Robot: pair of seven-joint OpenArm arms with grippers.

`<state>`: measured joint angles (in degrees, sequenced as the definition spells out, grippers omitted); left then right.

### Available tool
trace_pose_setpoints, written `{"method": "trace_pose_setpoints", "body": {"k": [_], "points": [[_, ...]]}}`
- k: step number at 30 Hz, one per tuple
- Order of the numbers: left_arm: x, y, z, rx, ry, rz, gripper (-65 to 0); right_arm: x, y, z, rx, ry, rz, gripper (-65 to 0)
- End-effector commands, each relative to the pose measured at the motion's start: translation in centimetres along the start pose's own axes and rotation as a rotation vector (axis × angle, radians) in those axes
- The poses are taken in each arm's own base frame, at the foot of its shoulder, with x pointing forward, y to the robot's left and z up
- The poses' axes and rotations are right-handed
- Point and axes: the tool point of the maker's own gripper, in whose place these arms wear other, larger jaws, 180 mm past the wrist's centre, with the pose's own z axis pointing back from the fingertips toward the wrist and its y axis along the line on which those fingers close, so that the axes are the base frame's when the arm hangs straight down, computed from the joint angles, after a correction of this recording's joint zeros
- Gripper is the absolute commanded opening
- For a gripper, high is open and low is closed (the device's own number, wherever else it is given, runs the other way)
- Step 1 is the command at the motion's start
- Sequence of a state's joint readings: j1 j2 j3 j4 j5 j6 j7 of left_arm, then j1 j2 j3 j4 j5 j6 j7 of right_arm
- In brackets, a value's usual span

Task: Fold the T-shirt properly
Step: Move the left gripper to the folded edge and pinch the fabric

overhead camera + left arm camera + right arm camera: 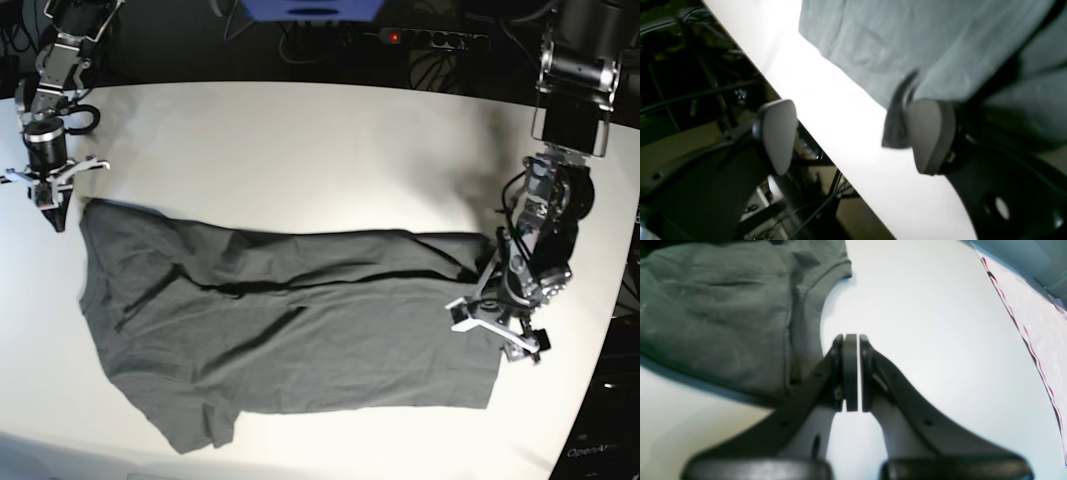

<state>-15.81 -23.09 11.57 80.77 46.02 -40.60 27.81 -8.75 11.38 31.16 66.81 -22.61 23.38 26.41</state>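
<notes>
T-shirt (290, 330): spread on counter (300, 150), one lengthwise fold laid | left hand (497, 333): wide, empty, at hem edge | right hand (50, 185): closed, empty, beside sleeve | step: regrasp | next: pinch both ends for the next fold

The only writing I can make out sits at the bottom right corner of the base view, on a dark surface (600, 440) beyond the table's edge: pale letters beginning "OpenAr", cut off by the frame. Nothing else is readable.
</notes>
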Motion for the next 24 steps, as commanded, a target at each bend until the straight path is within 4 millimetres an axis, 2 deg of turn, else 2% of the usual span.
{"method": "trace_pose_setpoints", "body": {"k": [1,9,13,16,20,22,24], "points": [[0.0,1.8,0.6,0.056,-0.005,-0.011,-13.8,1.6,-1.5,-0.3,-0.030,-0.056,0.017,-63.7],[0.2,1.1,1.0,0.058,-0.003,-0.036,-13.8,1.9,-1.5,-0.5,-0.033,-0.063,0.015,-63.7],[-0.8,-0.5,0.0,0.008,0.022,-0.031,-13.8,1.9,-1.4,-0.5,-0.031,-0.063,0.015,-63.7],[-0.5,-1.4,-0.5,-0.020,-0.007,-0.030,-13.8,1.8,-1.4,-0.5,-0.031,-0.062,0.015,-63.7],[-1.1,-2.2,-1.0,-0.046,0.003,-0.021,-13.8,1.8,-1.4,-0.4,-0.030,-0.060,0.015,-63.7],[-0.2,-2.5,-1.1,-0.051,-0.012,-0.010,-13.8,1.7,-1.4,-0.4,-0.029,-0.059,0.015,-63.7],[0.1,-1.9,-1.1,-0.041,-0.018,-0.005,-13.8,1.7,-1.4,-0.4,-0.029,-0.059,0.015,-63.7]]}}
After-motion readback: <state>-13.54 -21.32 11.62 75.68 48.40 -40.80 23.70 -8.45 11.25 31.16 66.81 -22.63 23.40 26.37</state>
